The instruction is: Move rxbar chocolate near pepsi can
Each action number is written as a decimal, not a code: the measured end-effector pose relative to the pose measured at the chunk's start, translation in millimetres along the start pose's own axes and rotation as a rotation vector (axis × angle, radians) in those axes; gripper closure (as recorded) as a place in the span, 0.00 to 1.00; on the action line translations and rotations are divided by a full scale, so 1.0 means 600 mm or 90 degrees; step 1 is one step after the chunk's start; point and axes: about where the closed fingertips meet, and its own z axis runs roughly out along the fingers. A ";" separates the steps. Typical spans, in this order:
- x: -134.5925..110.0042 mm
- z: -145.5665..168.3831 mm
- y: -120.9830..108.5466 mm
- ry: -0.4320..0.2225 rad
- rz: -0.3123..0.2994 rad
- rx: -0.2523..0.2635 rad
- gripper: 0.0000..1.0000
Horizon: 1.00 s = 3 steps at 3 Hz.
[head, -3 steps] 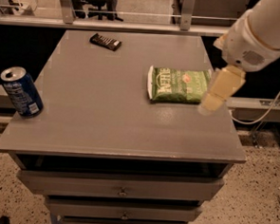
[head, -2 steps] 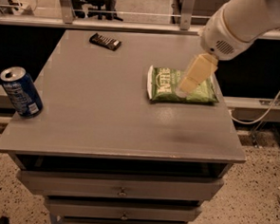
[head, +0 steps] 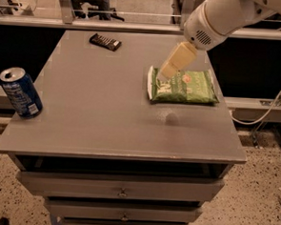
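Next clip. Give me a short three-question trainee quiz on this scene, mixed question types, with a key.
1. True or false: the rxbar chocolate lies near the table's far edge, well apart from the pepsi can.
2. The pincer hangs above: A) the can, B) the green snack bag, C) the bar.
3. Fill in: the pepsi can is not on its side; it stands ___.

Key: 1 true; 2 B; 3 upright.

The grey table [head: 107, 117] carries the pepsi can [head: 21, 93], rxbar chocolate [head: 105, 41] and green snack bag [head: 185, 87]; the gripper [head: 166, 72] hovers over the bag.
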 end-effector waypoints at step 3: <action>-0.129 0.136 -0.033 -0.156 0.051 -0.015 0.00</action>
